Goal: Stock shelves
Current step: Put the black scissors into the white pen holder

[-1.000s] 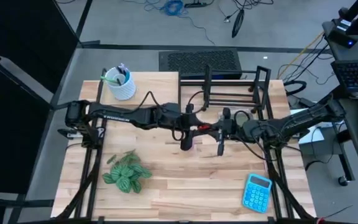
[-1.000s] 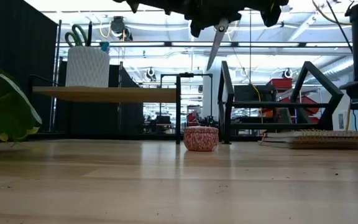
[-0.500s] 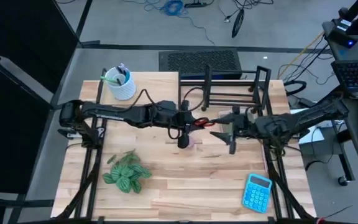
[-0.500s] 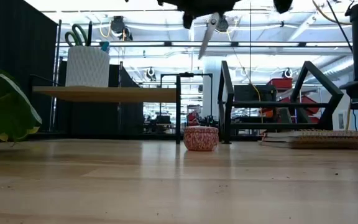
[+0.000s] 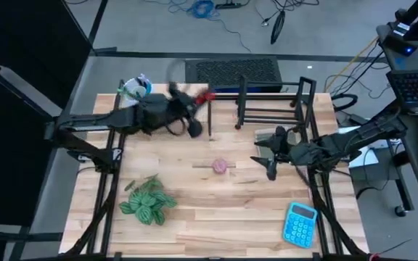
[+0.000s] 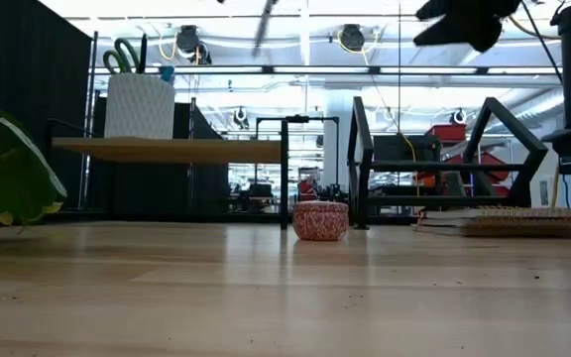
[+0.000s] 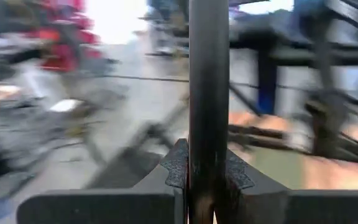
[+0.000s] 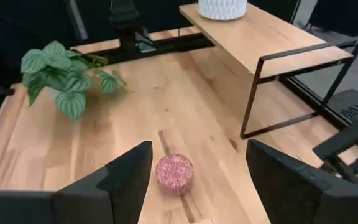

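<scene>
Well, we see the left gripper (image 5: 193,109) up in the air over the pale-wood shelf (image 6: 167,149), at the back left of the table (image 5: 194,232). Its fingers (image 7: 135,202) are pressed tight on a thin dark metal blade. We think it belongs to the red scissors (image 5: 207,95), because we see red handles poking out next to the gripper from above. That part is blurry, so we cannot tell more.

The wood shelf is low and flat on top. A white cup (image 6: 139,106) stands on its left end, and green handles stick up out of it. Just beside the shelf, at the back right, is the black wire rack (image 5: 267,112). We see nothing in it.

The right gripper (image 5: 269,156) hangs in the air on the right side, in front of the rack. Its two fingers (image 8: 123,177) are spread wide, with nothing between them. It is turned toward a little pink round thing (image 5: 220,166) that sits on the table near the middle. The gripper does not touch it.

A green leafy plant (image 5: 147,201) lies on the front left of the table. A blue calculator (image 5: 300,223) lies at the front right. From the low view we also see a flat stack of books (image 6: 509,220) on the right, by the rack.
</scene>
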Tool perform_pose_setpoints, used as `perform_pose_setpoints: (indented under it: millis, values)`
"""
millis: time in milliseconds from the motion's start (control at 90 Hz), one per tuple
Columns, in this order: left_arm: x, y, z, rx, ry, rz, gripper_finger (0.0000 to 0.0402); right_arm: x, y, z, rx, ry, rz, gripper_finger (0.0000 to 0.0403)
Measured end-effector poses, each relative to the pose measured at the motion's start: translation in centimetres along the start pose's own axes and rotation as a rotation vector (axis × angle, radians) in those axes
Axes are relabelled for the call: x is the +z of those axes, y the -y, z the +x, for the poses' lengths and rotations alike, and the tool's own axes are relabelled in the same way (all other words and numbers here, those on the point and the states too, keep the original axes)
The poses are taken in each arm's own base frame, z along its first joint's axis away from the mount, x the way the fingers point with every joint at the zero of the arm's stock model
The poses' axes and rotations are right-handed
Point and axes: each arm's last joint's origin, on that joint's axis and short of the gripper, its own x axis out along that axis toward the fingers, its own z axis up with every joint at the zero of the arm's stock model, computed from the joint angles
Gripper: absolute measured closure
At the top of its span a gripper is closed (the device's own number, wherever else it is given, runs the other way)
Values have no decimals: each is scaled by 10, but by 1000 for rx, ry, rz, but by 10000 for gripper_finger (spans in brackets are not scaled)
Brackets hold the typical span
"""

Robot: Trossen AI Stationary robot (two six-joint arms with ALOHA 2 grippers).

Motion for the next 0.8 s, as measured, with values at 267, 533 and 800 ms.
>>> perform_pose_setpoints:
  millis: [267, 533, 800]
  values:
    - [17, -56, -28, 390, 14, 46, 384, -26, -7, 23, 1, 26, 47, 160]
    - [6, -113, -34, 690, -48, 20, 384, -42, -13, 44, -10, 24, 73, 161]
    - [-30, -136, -53, 787, -72, -72, 384, -48, -18, 55, -10, 8, 84, 161]
